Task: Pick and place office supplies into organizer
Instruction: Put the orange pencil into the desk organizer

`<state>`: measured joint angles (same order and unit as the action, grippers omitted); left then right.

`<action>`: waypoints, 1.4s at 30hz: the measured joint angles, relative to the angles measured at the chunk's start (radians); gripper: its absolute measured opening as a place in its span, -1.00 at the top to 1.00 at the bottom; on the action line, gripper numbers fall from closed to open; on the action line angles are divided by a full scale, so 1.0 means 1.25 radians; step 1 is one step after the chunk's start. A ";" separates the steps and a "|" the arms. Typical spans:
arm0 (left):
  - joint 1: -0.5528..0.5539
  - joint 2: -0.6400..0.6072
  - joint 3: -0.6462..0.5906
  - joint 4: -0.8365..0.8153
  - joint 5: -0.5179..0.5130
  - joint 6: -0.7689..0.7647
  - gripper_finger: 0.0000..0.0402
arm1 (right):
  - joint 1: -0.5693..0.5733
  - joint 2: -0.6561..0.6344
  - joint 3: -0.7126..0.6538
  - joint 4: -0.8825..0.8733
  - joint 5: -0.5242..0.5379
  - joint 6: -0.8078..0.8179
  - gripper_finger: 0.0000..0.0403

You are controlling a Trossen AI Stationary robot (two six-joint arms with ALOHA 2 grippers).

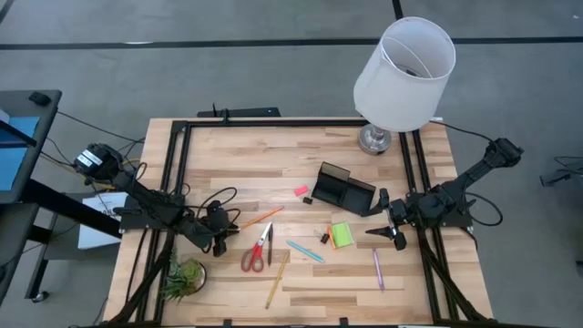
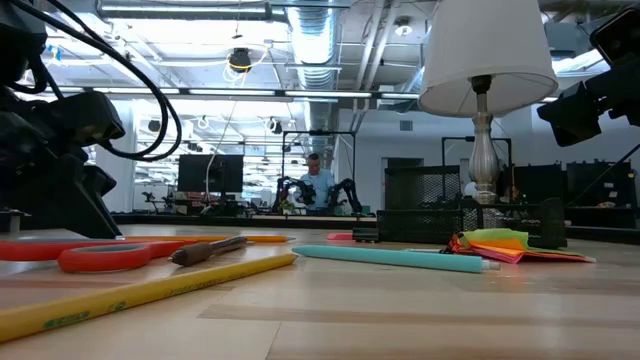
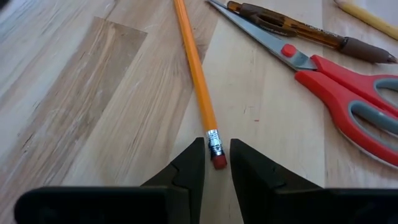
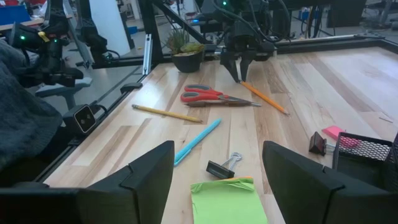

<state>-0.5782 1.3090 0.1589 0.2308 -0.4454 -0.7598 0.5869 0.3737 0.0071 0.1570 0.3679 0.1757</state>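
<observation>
The orange pencil lies flat on the table, next to the red-handled scissors and a brown pen. My left gripper points down at the pencil's eraser end. It is open only a little, one finger on each side of the eraser with a thin gap on both sides. My right gripper is partly open and hovers near the lime sticky-note pad and a binder clip. The black organizer stands close to the right gripper, toward the table's far edge.
A teal pen, a purple pen, a wooden pencil and the pink eraser lie on the table. A small plant stands at the near left corner. The white-shaded lamp stands at the far right.
</observation>
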 joint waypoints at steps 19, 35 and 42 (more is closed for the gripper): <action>-0.001 -0.002 0.003 -0.051 0.003 -0.019 0.81 | 0.000 0.000 0.000 0.000 0.000 0.000 -0.19; -0.003 0.004 0.120 -0.226 0.046 0.058 0.99 | 0.000 0.000 0.000 0.000 0.000 0.000 -0.19; -0.004 0.006 0.225 -0.411 0.053 0.108 1.00 | 0.000 0.000 0.000 0.000 0.000 0.000 -0.19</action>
<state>-0.5827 1.3166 0.4402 -0.2824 -0.3796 -0.6243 0.5869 0.3737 0.0071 0.1570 0.3679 0.1755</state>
